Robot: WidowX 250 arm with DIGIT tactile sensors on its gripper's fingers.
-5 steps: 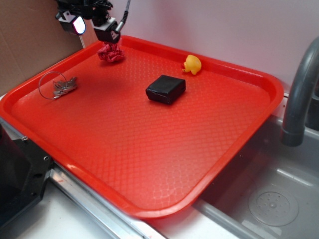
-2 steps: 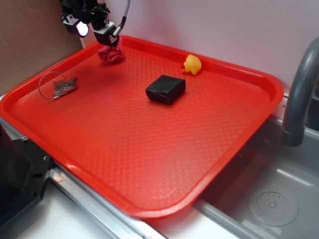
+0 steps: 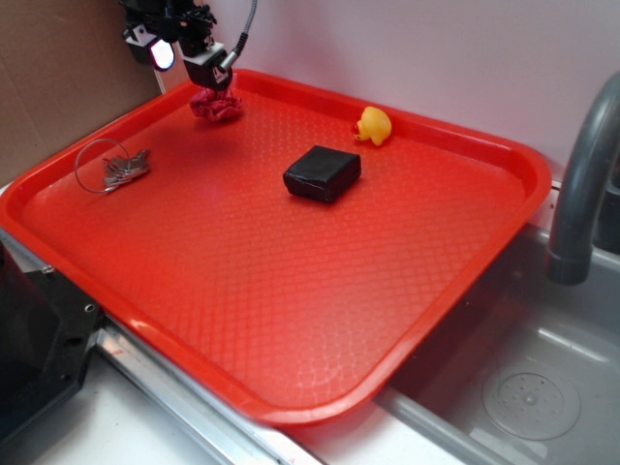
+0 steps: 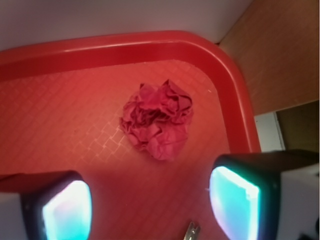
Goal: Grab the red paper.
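Gripper at frame bottom, fingers spread wide, nothing held. Red paper at frame centre, loose on tray near its upper-right corner, above the gap between the pads. Advise: shift over wad, descend straight, close on its middle, avoid tray rim.

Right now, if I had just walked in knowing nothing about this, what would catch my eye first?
Probably the big red tray that fills the scene beside a grey sink. At its far left corner the gripper hangs open just above the red paper, a crumpled dark-red wad. A black block sits near the tray's middle, a yellow rubber duck by the back rim, and a bunch of keys near the left edge.
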